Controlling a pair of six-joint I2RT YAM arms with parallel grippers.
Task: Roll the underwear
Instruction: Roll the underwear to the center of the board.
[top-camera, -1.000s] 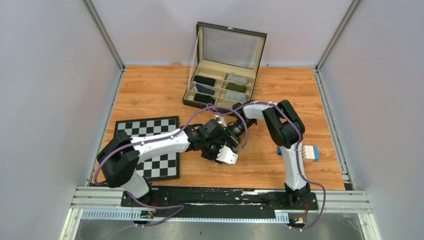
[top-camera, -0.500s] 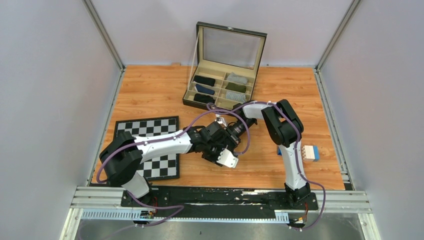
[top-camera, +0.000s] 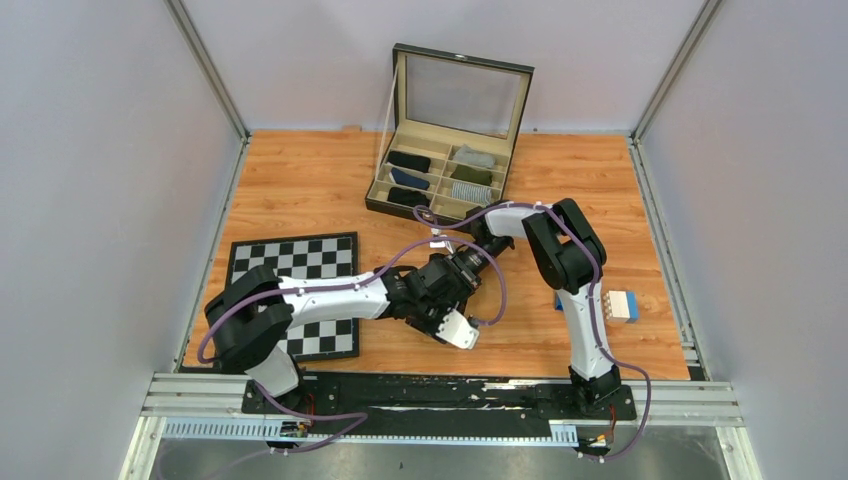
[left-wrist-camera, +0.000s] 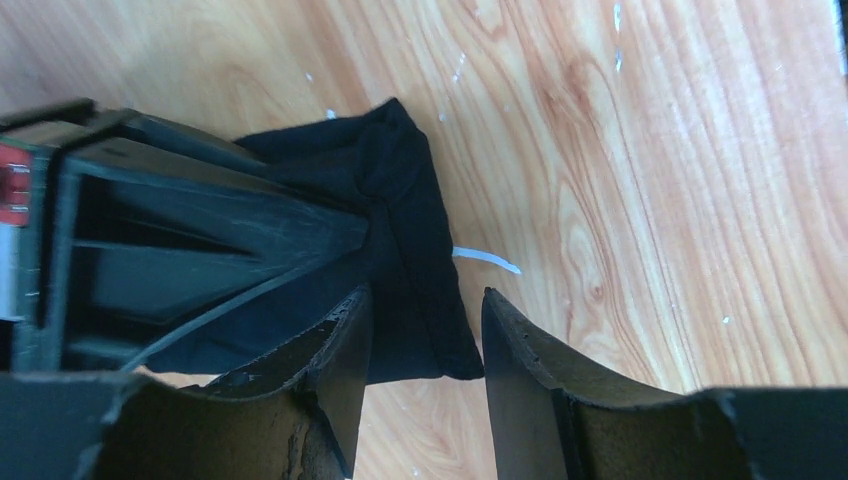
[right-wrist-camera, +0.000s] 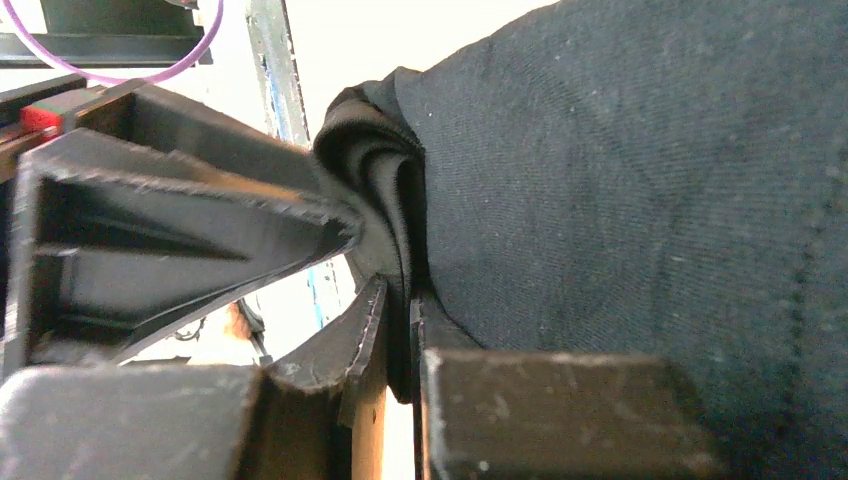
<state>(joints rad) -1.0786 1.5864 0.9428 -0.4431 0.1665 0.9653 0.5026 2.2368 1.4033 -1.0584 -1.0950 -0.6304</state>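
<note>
Plain black soft-fabric underwear (left-wrist-camera: 410, 200): lay as folded strip on orange-brown wood-grain tabletop (left-wrist-camera: 650, 200), approx mid-table, btwn both arms' tips. Largely hidden under them from above.
Right gripper (right-wrist-camera: 398, 300): clamped tight on bunched fold at garment's edge, fingers together w/ fabric pinched btwn.
Left gripper (left-wrist-camera: 425, 330): fingers apart, straddled strip's corner. Contact w/ fabric unclear.
Further out: black-white checkerboard mat (top-camera: 300, 260) to L, open dark compartment box (top-camera: 440, 175) at back, small blue-white block (top-camera: 622, 305) to R.

Nothing legible is showing: no text, brand or number, and the underwear (left-wrist-camera: 400, 190) ahead of the left gripper (left-wrist-camera: 425, 310) is appearing unmarked.
</note>
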